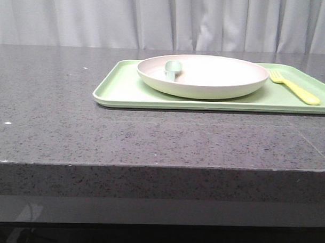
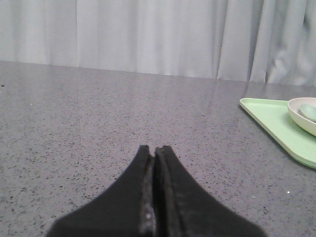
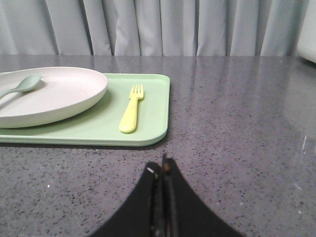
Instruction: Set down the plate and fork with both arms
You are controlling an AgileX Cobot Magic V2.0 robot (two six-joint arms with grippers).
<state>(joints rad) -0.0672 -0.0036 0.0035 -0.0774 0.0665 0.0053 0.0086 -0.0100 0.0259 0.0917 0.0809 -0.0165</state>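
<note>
The plate (image 1: 207, 75) is a round cream-pink dish, resting on a flat light-green tray (image 1: 121, 88). It also shows in the right wrist view (image 3: 54, 96) and partly in the left wrist view (image 2: 301, 114). The yellow fork (image 1: 294, 87) lies on the tray just right of the plate, tines pointing away; the fork (image 3: 131, 108) is clear in the right wrist view. My left gripper (image 2: 154, 149) is shut and empty, low over bare table left of the tray. My right gripper (image 3: 163, 165) is shut and empty, in front of the tray's near right corner. Neither gripper shows in the front view.
A pale green-grey spoon (image 1: 172, 68) lies inside the plate. The grey speckled table (image 1: 55, 123) has its front edge near the camera. Grey curtains (image 1: 155, 20) hang behind the table.
</note>
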